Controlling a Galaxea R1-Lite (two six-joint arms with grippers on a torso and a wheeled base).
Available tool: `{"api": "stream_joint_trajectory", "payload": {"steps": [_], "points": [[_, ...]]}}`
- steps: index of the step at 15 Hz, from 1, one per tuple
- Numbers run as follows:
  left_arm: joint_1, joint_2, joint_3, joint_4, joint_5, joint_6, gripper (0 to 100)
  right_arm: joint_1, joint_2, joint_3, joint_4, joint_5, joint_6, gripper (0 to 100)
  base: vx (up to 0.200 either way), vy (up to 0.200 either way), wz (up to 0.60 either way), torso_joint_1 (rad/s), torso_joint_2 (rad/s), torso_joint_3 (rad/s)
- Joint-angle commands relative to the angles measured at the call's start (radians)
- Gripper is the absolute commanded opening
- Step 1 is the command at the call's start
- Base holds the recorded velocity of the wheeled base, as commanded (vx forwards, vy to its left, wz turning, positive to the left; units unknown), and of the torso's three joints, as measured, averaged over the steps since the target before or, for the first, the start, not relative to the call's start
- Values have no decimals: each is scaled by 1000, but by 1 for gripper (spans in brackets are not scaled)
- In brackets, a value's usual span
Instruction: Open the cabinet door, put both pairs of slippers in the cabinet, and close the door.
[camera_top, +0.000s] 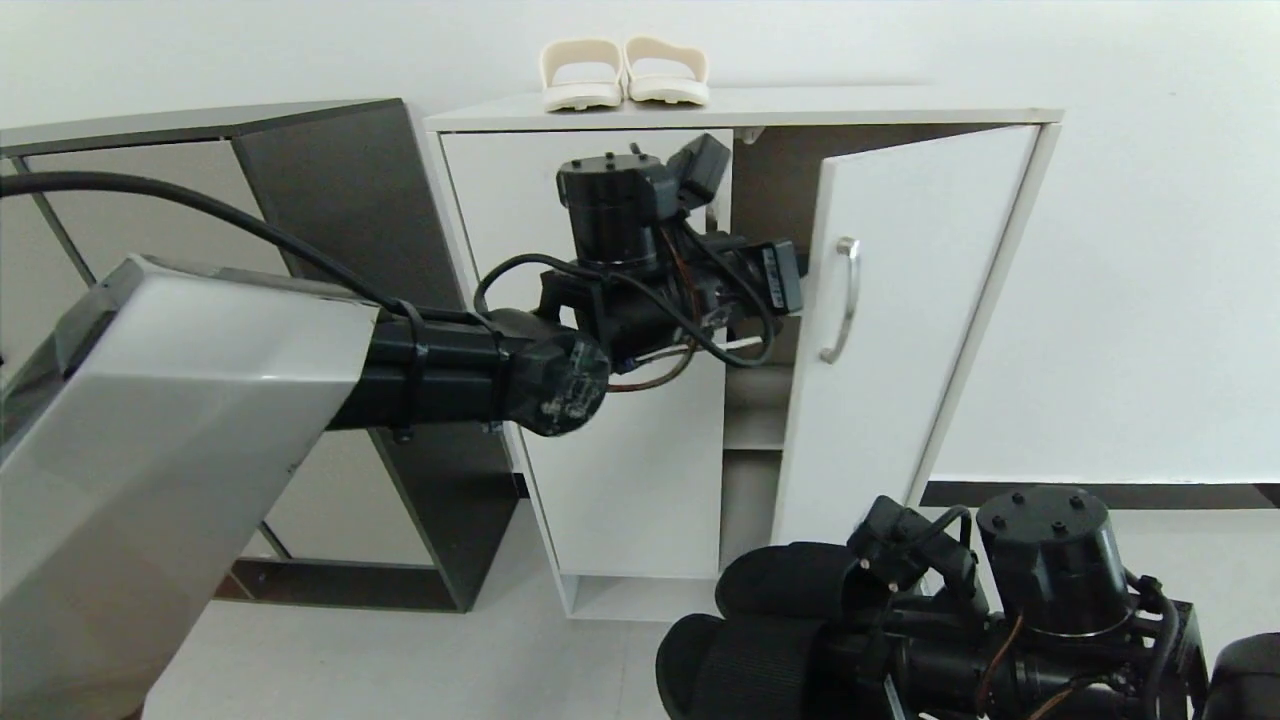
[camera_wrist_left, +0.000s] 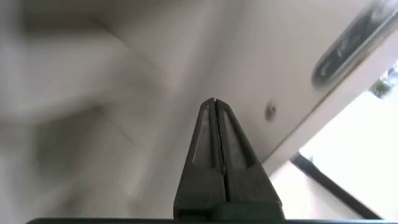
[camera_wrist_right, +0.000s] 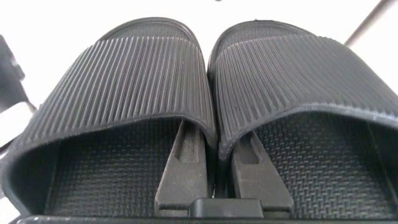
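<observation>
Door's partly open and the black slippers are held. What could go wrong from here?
The door stands only partly open, so the black slippers may catch its edge. The left gripper sits in the opening, in their way. The right gripper pinches only their inner walls; one might slip.

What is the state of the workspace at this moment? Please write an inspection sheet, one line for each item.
surface: pale floor, the white cabinet stands on it
job's things: right door partly open; cream slippers on the cabinet top; black slippers held low in front of the cabinet
clutter: nothing seen
grippers: left gripper jaws shut and empty, at the gap beside the open door; right gripper one jaw inside each black slipper, pinching their inner sides together
cables: black cable along the left arm, loops at its wrist
surroundings: dark grey shelf unit left of the cabinet; white wall behind
</observation>
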Motion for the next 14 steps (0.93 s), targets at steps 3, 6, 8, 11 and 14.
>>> {"api": "stream_joint_trajectory", "payload": {"steps": [3,6,8,11,14], "points": [[-88,-42,48,-23,3,2,0,28,-24,7,-4,-1,-1,0,-200,0,0,-1,2,2],[-16,-83,80,-53,45,4,0,9,6,-48,-5,-11,13,0,-67,0,0,2,-1,2],[38,-194,183,-69,123,4,0,-48,49,-120,-10,-81,48,0,0,0,0,0,0,0],[102,-513,477,-28,135,58,0,-92,114,-237,-8,-241,134,0,0,0,0,0,0,0],[124,-913,739,234,328,193,0,-97,157,-292,-8,-362,134,0,0,0,0,0,0,0]]}}
